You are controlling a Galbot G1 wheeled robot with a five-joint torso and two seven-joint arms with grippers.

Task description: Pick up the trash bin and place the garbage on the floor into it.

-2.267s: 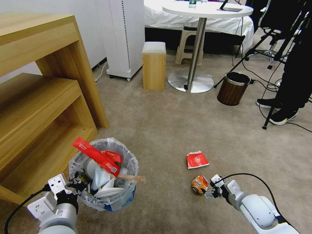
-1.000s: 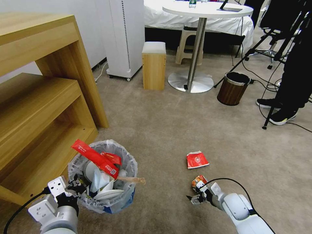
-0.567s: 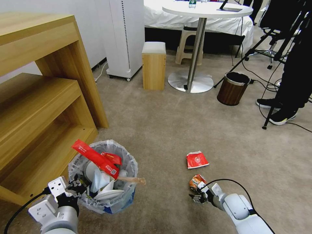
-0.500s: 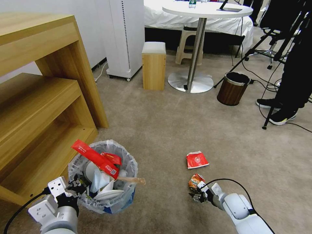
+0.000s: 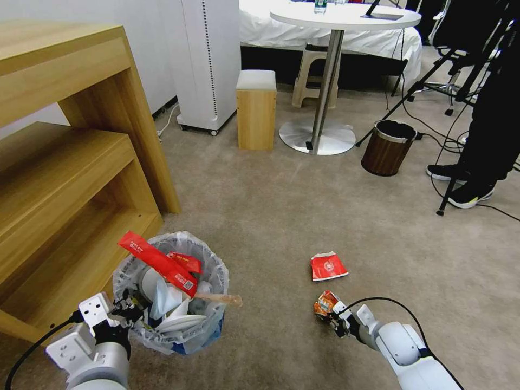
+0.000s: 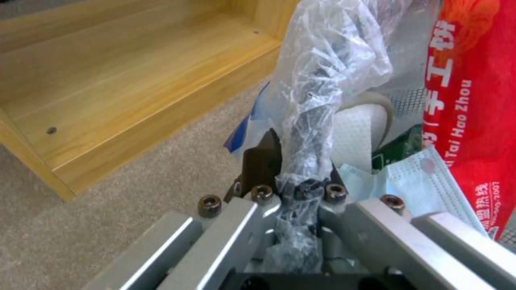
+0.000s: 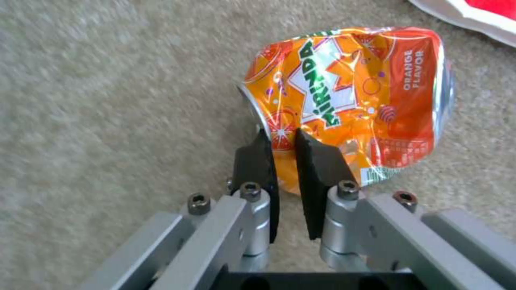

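Right gripper [image 7: 283, 155] now nearer, fingers pinching crushed orange can [image 7: 354, 96] lying sideways on carpet [image 7: 107, 80].

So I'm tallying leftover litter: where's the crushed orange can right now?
In the head view the crushed orange can lies on the carpet at lower right, just below the red packet, with the right gripper pinching its edge.

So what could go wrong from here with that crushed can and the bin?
1. The right gripper pinches only a thin fold at the crushed orange can's edge, so the can may slip out when lifted.
2. The left gripper grips the trash bin by its rim through the crinkly liner bag; the plastic could tear or slide.
3. The bin is heaped, with a red packet and wooden stick poking out, so the can may bounce off.
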